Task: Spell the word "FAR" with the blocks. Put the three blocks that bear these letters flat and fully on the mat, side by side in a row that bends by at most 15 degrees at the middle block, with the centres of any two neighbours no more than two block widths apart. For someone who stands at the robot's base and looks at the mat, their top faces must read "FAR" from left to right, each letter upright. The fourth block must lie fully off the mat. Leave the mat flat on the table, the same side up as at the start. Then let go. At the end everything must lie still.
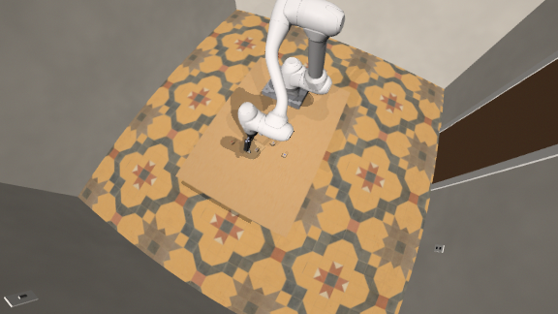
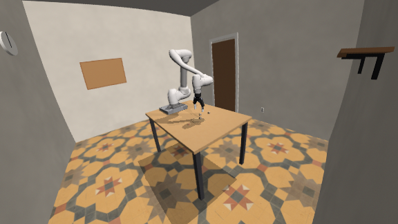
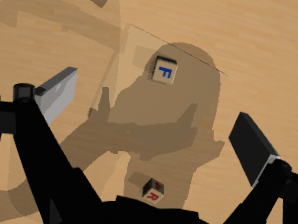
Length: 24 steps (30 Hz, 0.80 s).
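- Patterned orange tiles spread beneath the wooden counter.
- Above it I saw the claw wide open, gripping nothing.
- Blue F block lay letter-up on the see-through mat, upper middle of the wrist view.
- Red R block sat at bottom centre there; whether on the mat, I couldn't tell.
- Another block stood right of the claw, its letter too small to read.
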{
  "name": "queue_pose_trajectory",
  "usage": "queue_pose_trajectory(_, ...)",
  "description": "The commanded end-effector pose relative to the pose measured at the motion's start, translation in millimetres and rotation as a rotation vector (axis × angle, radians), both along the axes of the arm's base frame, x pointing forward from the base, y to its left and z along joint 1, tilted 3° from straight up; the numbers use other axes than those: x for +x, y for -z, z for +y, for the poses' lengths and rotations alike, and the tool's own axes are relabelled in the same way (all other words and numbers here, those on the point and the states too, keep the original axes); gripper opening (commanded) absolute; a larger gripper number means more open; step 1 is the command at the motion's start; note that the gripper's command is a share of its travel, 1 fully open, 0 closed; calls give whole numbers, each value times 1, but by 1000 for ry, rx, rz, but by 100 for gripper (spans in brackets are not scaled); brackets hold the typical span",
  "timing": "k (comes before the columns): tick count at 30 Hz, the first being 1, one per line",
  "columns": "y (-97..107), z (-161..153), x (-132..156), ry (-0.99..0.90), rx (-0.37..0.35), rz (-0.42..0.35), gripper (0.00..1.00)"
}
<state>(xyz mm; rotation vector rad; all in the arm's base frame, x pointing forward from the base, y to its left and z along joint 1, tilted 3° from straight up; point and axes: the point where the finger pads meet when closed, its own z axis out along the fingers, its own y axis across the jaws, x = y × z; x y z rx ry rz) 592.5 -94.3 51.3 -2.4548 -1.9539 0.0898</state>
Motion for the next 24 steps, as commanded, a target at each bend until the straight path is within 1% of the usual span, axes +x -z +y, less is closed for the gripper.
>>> queue_pose_trajectory(1, -6, 2, 3, -4, 2, -6, 100)
queue_pose_trajectory(15, -5, 2, 3, -10, 2, -6, 100)
queue_pose_trajectory(19, -5, 6, 3, -70, 5, -4, 100)
queue_pose_trajectory(21, -5, 6, 3, -70, 5, -4, 100)
queue_pose_trajectory(24, -5, 13, 4, -179, 9, -1, 100)
